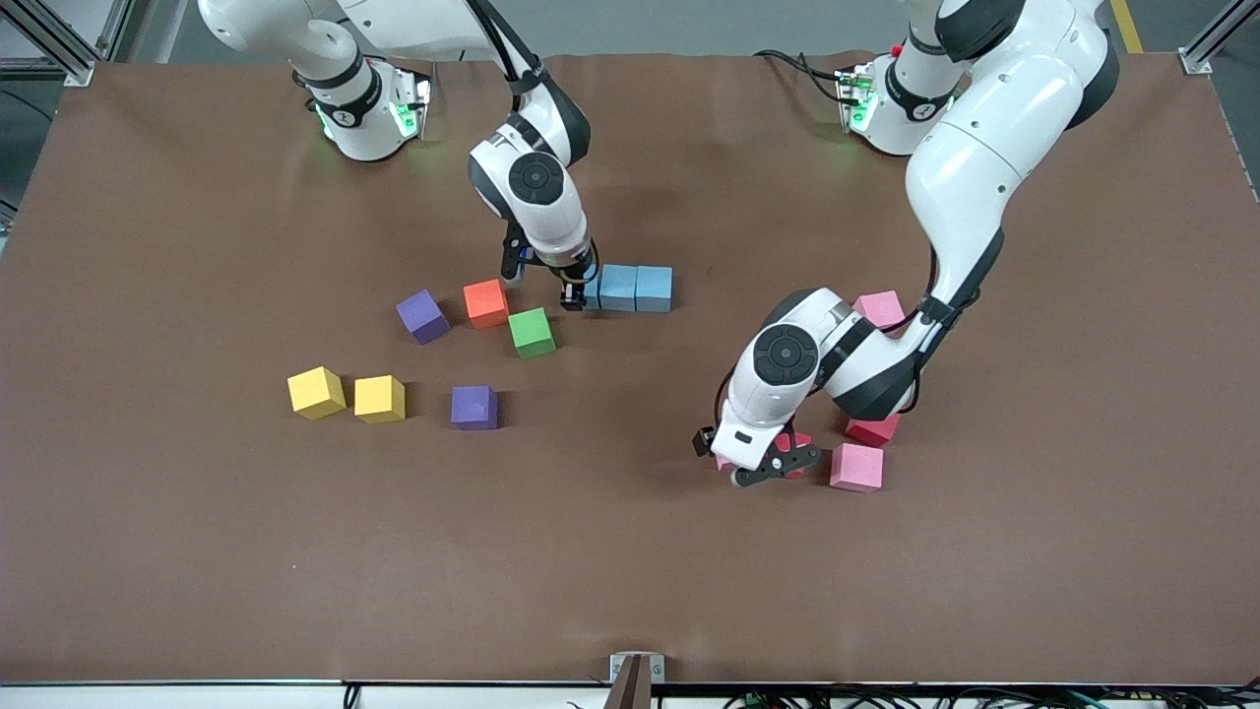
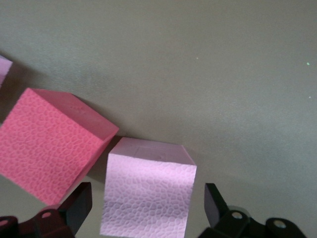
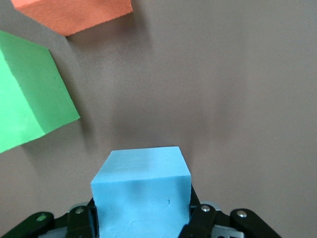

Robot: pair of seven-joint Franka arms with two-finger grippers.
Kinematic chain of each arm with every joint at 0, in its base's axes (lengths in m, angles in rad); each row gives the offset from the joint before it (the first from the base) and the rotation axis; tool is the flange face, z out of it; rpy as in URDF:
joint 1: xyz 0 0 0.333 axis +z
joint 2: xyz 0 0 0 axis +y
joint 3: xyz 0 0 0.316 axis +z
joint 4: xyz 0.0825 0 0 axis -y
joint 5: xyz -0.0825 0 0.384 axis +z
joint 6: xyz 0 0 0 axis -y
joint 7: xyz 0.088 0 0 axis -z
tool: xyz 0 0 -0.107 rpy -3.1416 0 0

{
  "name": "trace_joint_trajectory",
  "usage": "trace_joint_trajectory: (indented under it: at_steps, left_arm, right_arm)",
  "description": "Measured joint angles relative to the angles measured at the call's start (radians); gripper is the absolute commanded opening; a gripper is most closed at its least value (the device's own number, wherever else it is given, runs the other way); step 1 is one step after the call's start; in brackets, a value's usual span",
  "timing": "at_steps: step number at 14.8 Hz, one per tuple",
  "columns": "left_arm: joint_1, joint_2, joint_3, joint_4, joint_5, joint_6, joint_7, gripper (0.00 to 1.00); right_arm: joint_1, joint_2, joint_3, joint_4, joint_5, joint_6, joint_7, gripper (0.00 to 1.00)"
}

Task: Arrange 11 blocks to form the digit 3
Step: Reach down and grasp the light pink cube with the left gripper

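Note:
My right gripper (image 1: 576, 295) is shut on a light blue cube (image 3: 141, 193), low at the end of a row of two light blue cubes (image 1: 635, 289). The orange cube (image 1: 485, 303) and green cube (image 1: 533, 332) lie close beside it, toward the right arm's end of the table. Both also show in the right wrist view, orange (image 3: 74, 12) and green (image 3: 27, 94). My left gripper (image 1: 773, 465) is open and low, its fingers (image 2: 81, 201) astride a pale pink cube (image 2: 148, 193) with gaps on both sides. A red cube (image 2: 49, 144) lies right beside it.
Two purple cubes (image 1: 422, 316) (image 1: 474, 407) and two yellow cubes (image 1: 316, 392) (image 1: 380, 399) lie toward the right arm's end. A pink cube (image 1: 856, 467) and a red cube (image 1: 873, 429) lie beside my left gripper. Another pink cube (image 1: 879, 308) shows beside the left arm.

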Motion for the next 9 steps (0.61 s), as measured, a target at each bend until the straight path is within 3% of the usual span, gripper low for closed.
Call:
trace_joint_trajectory:
  at_steps: [5,7,9]
  left_arm:
    - [-0.001,0.014,0.006,0.003,0.000,0.016,0.003,0.94]
    - [-0.001,0.014,0.017,0.005,0.000,0.016,0.004,0.66]
    - [0.000,0.014,0.021,0.007,0.000,0.016,0.004,0.47]
  right_arm:
    - [0.002,0.000,0.000,0.000,0.000,0.000,0.000,0.00]
    - [0.004,0.001,0.000,0.000,-0.001,0.000,0.000,0.00]
    - [0.005,0.001,0.000,0.000,-0.001,0.000,0.000,0.00]
